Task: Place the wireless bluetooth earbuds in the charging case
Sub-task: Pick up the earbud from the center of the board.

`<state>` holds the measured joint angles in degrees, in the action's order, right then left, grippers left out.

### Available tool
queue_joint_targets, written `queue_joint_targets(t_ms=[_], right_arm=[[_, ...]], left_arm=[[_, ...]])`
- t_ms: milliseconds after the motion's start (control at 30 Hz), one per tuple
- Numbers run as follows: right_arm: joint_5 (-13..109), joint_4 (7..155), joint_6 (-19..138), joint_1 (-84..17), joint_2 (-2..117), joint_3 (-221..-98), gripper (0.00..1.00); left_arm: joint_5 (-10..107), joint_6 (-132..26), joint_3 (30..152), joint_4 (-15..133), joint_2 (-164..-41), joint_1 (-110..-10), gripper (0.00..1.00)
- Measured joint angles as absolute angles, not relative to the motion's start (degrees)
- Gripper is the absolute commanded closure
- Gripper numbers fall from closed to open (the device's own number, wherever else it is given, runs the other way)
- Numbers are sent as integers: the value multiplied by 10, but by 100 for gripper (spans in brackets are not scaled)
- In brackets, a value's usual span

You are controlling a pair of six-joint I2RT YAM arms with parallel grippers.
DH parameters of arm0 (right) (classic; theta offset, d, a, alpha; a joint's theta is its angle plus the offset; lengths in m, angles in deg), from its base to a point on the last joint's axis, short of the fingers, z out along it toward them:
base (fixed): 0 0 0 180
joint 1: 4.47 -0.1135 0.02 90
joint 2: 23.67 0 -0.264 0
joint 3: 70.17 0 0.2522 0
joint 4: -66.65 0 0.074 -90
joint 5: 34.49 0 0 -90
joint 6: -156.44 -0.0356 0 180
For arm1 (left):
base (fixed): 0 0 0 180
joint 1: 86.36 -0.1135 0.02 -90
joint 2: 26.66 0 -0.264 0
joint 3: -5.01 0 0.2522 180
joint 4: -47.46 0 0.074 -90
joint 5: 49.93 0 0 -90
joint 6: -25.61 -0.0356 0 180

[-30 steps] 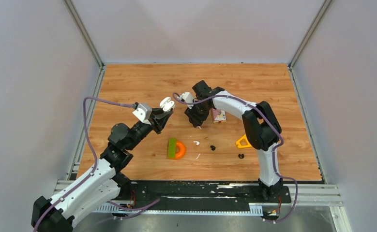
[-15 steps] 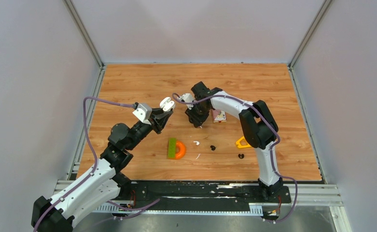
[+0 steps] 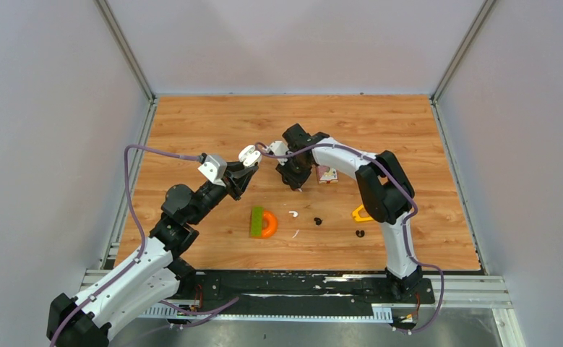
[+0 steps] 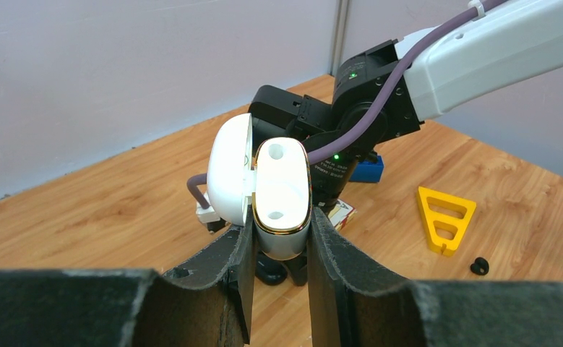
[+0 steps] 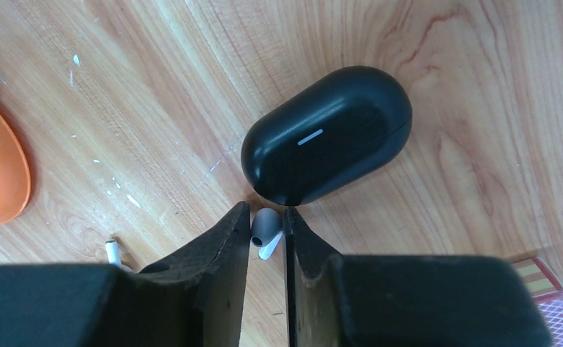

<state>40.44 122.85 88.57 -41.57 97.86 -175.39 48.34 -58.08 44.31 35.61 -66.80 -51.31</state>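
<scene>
The left tool [image 4: 280,225] was clamped on the open white charging case [image 4: 282,189], aloft. The right tool [image 5: 266,215] pinched one white earbud [image 5: 263,230] near the black case [image 5: 329,134]; so slim a grip might let it twist and miss its socket.

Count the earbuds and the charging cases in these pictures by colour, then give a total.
White earbuds: 2
Black earbuds: 2
White case: 1
Black case: 1
Total: 6
</scene>
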Motion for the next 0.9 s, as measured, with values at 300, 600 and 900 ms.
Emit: queue_joint_targets(t_ms=[300,600,900], right_arm=[[435,1228,886,-429,978,-1754,74],[464,1229,888,-441,978,-1754,78],[482,1225,892,-448,973,-1747,93]], left_arm=[[484,-581,443,356,-668,-514,100],[483,-581,443,356,-668,-514,100],[483,-581,443,356,-668,-514,100]])
